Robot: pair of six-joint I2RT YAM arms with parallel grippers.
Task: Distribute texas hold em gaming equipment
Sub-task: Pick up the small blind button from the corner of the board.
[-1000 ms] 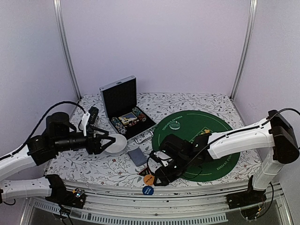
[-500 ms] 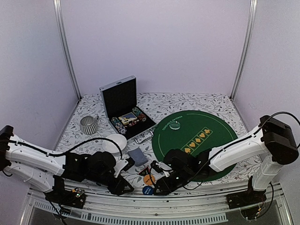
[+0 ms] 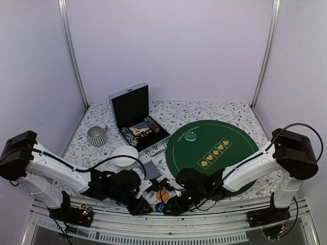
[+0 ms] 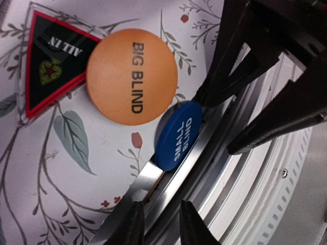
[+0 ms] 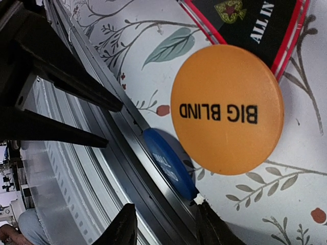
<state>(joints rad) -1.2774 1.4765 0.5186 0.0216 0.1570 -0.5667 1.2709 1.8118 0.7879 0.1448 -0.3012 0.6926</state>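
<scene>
Because the blue disc [image 3: 161, 206] lies at the tabletop's [image 3: 204, 109] 6 o'clock edge, partly over the rail [image 4: 230, 168], it probably needs rescuing first. The left fingers [image 4: 134, 229] hang low at its 9 o'clock, narrowly parted and empty. The right fingers [image 5: 122, 229] hang at its 3 o'clock, wider apart and also empty. The orange disc [image 3: 162, 195] sits just beside it at 12 o'clock, overlapping the triangle [image 4: 48, 56].
</scene>
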